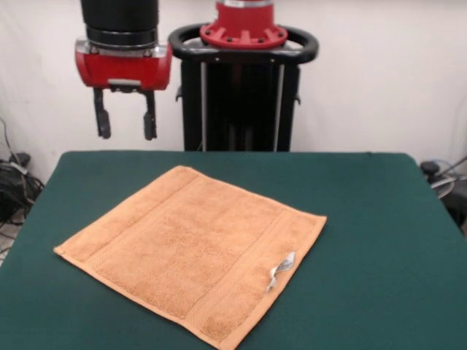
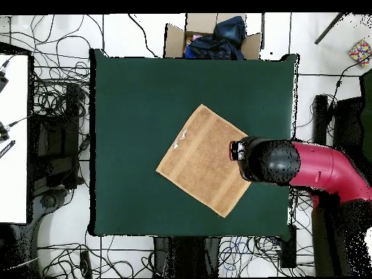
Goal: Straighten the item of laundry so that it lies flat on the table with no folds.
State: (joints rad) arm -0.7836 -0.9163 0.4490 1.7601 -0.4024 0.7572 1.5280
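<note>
orange-tan towel (image 1: 193,251) flat, white care tag (image 1: 281,270) up | green table (image 1: 379,219) | gripper (image 1: 125,124) raised, fingers apart, empty

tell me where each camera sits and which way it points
Front view: sits across the table, tilted down, facing the robot; shows the towel, the raised gripper with fingers apart, and the pedestal.
Overhead view: sits above, looking straight down; shows the table, towel and red arm reaching in from the right.
Both share the flat towel, its white tag and the arm.
</note>
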